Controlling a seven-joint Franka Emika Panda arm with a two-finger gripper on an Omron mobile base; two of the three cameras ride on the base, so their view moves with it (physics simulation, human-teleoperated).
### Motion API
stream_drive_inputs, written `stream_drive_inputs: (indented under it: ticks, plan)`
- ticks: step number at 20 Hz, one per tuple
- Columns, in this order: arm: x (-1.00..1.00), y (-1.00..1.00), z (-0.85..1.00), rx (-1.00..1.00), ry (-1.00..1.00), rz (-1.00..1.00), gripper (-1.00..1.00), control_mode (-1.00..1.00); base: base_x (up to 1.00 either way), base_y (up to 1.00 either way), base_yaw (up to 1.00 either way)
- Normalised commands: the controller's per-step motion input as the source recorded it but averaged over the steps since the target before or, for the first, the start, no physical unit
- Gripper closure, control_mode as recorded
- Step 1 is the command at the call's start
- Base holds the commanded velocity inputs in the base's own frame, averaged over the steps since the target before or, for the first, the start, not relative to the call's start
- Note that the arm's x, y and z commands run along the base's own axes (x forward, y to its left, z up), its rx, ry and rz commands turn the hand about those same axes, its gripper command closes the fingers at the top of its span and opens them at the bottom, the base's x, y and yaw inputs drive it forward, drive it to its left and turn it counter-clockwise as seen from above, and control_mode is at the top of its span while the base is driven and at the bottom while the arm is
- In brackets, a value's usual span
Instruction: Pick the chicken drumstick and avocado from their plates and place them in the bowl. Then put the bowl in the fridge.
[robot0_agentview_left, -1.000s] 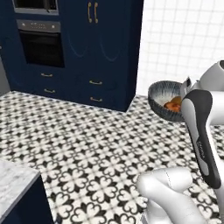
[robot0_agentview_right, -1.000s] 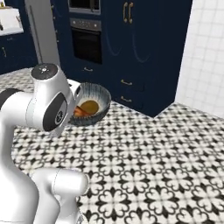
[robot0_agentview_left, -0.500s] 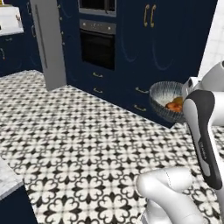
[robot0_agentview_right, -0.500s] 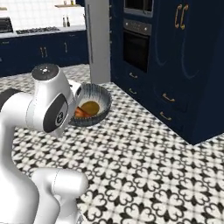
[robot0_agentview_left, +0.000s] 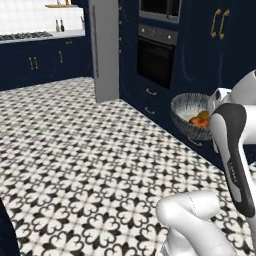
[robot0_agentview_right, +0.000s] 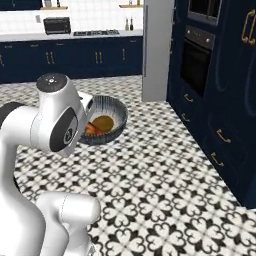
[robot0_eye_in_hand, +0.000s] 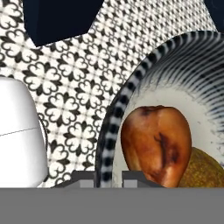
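Fridge (robot0_agentview_left: 106, 47), one tall grey slab with a long bar handle, stands at upper centre of the left base view, between the navy cabinets (robot0_agentview_left: 37, 67) at the far wall and the built-in oven (robot0_agentview_left: 156, 61) to its right; patterned black-and-white floor (robot0_agentview_left: 75, 150) lies open between it and the robot. One bowl (robot0_agentview_left: 192, 116), deep and dark with a paler striped inside, is carried in the air at right of centre in that view, close before the oven's drawers; in the right base view it sits left of centre beside the arm. The tool (robot0_eye_in_hand: 108, 178) is closed on the bowl's rim, one finger on either side of the wall, at the bottom of the hand view. Inside lie two items: one reddish-brown chicken drumstick (robot0_eye_in_hand: 155, 146), glossy and rounded, and one avocado (robot0_eye_in_hand: 203, 170) touching it at lower right, showing olive-brown and partly cut off by the frame edge.
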Motion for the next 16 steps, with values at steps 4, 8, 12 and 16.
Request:
stream_drive_inputs:
  ticks: [4,8,12,16]
  plan:
    - [0.00,0.00,0.00,0.00,0.00,0.00,1.00,1.00,1.00,-0.66,0.61]
    - [0.00,0.00,0.00,0.00,0.00,0.00,1.00,1.00,1.00,-0.77,0.47]
    - [0.00,0.00,0.00,0.00,0.00,0.00,1.00,1.00,1.00,-0.71,0.25]
    - [0.00,0.00,0.00,0.00,0.00,0.00,1.00,1.00,1.00,-0.67,0.23]
